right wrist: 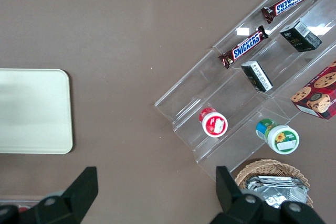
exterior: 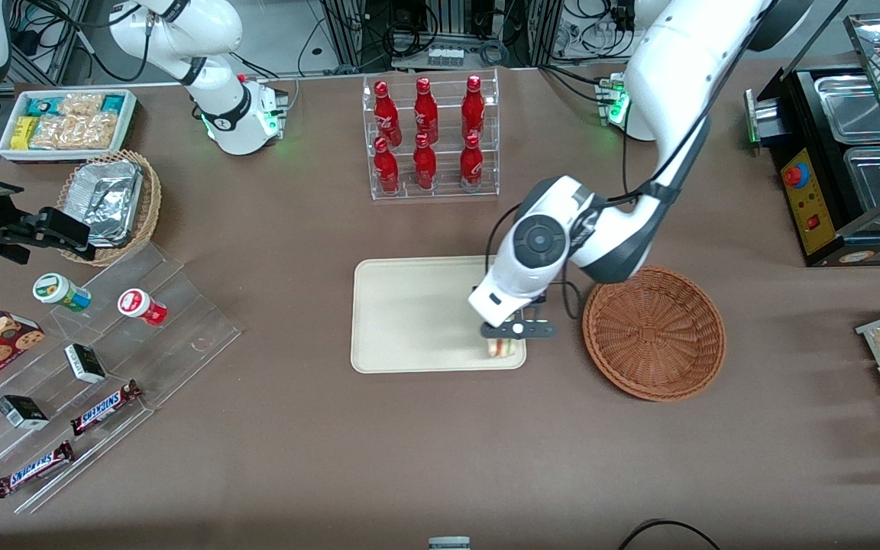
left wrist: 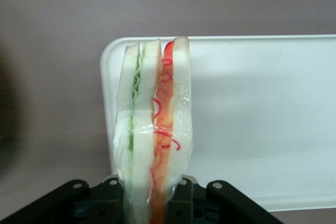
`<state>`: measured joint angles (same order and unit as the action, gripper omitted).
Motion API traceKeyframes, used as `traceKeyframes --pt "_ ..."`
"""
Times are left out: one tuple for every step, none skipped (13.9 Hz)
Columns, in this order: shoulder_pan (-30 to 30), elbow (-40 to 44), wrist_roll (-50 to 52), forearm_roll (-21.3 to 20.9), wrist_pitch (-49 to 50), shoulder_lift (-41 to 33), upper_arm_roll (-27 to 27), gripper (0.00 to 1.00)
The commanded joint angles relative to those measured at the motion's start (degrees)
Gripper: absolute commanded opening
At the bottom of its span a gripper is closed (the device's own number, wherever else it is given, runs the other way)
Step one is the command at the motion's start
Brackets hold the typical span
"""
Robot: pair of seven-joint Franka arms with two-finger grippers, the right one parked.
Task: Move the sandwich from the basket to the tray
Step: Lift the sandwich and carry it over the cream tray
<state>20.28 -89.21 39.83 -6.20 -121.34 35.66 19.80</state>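
Left arm's black two-finger gripper (exterior: 506, 340), clamped on the clear-wrapped white-bread sandwich wedge (left wrist: 154, 129), poised over the cream rectangular tray (exterior: 409, 313) at its corner nearest the emptied reddish-brown wicker basket (exterior: 654, 332). Placement step; next, probably lower, release inside the rim.

— Where is the left arm?
— It reaches down from its base, elbow bent, wrist pointing at the table, with the gripper (exterior: 506, 341) low over the tray's (exterior: 409, 321) corner nearest the basket (exterior: 654, 332).
— And the fingers?
— Closed against the sandwich (left wrist: 153, 129), which stands on edge between them, in the wrist view.
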Motion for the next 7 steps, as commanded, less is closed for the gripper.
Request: traceKeyframes --pt "2.6 5.0 1.7 -0.9 0.3 3.9 -0.6 0.0" --pt "2.6 5.1 1.2 -0.9 -0.1 4.4 -0.5 0.0" --pt "2.7 5.1 0.7 -0.9 -0.7 4.9 -0.6 0.0" --pt "2.7 5.1 0.2 -1.0 -0.8 5.3 -0.5 0.0" --pt "2.9 5.1 -0.4 -1.6 -0.8 5.8 -0.5 0.0" --pt "3.2 5.1 -0.4 -2.1 -0.9 6.3 -0.6 0.0" --pt "3.4 5.1 -0.5 -2.1 -1.2 6.7 -0.6 0.0"
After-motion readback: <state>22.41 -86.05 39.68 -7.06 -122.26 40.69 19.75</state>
